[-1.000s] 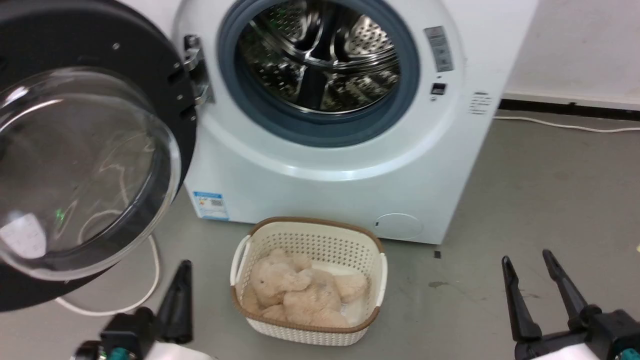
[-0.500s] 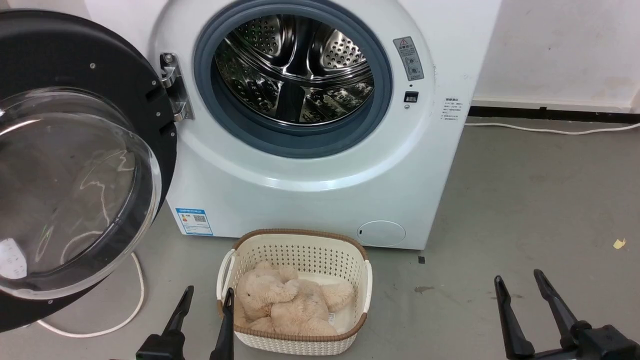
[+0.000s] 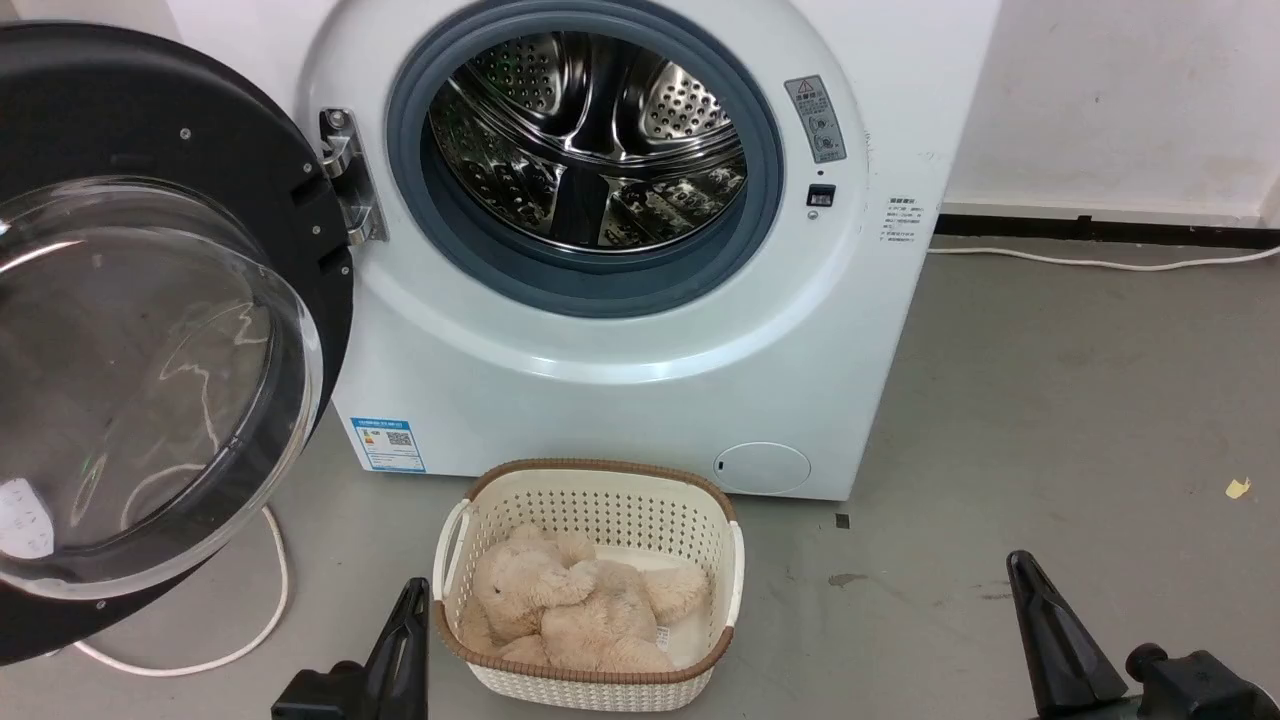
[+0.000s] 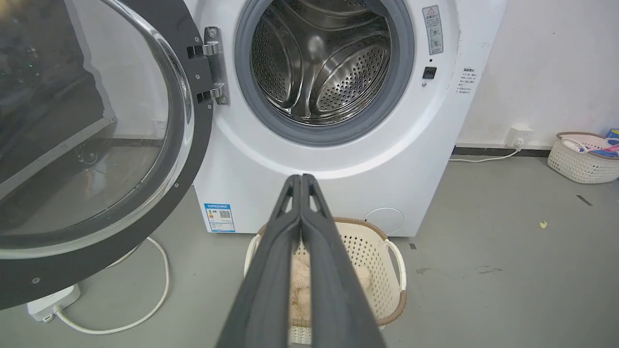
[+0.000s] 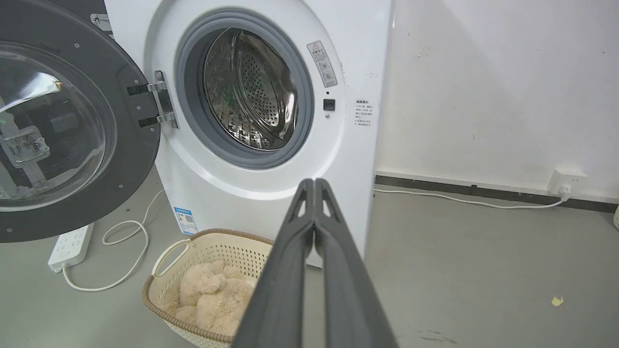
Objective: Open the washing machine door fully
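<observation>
The washing machine door (image 3: 150, 330), a big glossy black disc with a bulging clear glass bowl, hangs swung wide out to the left of the white machine (image 3: 620, 390) on its steel hinge (image 3: 350, 180). The door also shows in the left wrist view (image 4: 92, 140) and the right wrist view (image 5: 67, 130). The steel drum (image 3: 590, 140) lies exposed inside its grey rubber ring. My left gripper (image 3: 408, 620) is shut, low at the bottom beside the basket; its fingers (image 4: 300, 227) press together. My right gripper (image 3: 1030, 600) is shut at the lower right, fingers (image 5: 314, 232) touching. Neither touches the door.
A cream wicker basket (image 3: 590, 500) holding a beige plush toy (image 3: 580, 610) stands on the grey floor before the machine. A white cable (image 3: 270, 590) and power strip (image 5: 70, 246) lie under the door. Another basket (image 4: 580, 154) stands by the wall at the right.
Both grippers have gone from open to shut and sit a little lower in the head view. The camera shifted between the earliest frame and now; the door and basket stay put.
</observation>
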`<state>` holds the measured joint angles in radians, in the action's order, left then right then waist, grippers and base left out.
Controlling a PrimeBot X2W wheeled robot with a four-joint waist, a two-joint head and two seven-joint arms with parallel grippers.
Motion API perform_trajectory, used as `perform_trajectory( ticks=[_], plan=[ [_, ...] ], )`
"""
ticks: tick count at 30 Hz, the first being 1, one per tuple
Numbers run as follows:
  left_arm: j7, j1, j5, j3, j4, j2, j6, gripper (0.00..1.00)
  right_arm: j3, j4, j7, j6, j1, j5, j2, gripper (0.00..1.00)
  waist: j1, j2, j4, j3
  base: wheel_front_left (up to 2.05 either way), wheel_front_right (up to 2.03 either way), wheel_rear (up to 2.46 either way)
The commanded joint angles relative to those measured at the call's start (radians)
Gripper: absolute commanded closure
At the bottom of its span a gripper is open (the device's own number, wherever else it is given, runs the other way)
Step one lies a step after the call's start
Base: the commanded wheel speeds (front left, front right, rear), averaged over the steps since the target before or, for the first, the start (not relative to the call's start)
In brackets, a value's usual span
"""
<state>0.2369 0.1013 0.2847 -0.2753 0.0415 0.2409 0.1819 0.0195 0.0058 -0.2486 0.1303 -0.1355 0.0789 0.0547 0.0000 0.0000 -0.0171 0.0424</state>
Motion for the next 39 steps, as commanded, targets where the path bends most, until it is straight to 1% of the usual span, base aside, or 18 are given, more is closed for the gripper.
perform_trajectory(
  ticks=[1,39],
  plan=[
    [-0.006,-0.003,-0.007,0.006,-0.001,-0.005,-0.005,1.00,-0.001,0.000,0.004,0.000,0.003,-0.002,0.000,1.00,0.0000,0.0000,0.000,-0.001,0.00,0.00,0.00],
    [-0.078,-0.033,-0.094,0.090,-0.013,-0.063,-0.060,1.00,-0.006,-0.002,0.080,0.000,0.045,-0.026,-0.001,1.00,0.0000,0.0000,0.006,-0.014,0.00,0.00,0.00]
  ],
)
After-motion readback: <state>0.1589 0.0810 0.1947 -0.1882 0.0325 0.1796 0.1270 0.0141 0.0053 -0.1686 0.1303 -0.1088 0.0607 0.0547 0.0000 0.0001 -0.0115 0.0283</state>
